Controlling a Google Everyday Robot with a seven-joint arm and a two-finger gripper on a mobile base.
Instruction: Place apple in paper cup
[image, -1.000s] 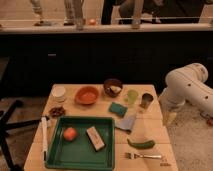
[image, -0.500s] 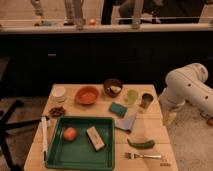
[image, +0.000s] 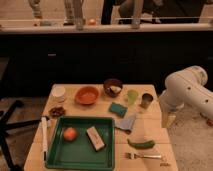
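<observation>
Camera view: apple (image: 70, 133) seen lying in green tray (image: 75, 156), left part, near tan block (image: 95, 138). Paper cup (image: 59, 93) stood upright at tabletop (image: 100, 109) rear-left corner, well apart from apple. Gripper (image: 168, 119) hung just beside tabletop's right edge; whether open or closed cannot be told.

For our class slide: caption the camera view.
Apple in the green tray, paper cup far left on the table, gripper beside its right edge.

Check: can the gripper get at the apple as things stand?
Likely yes: the apple lies uncovered in the tray, nothing above it. The gripper hangs off the table's right edge, so it must cross over first.
</observation>
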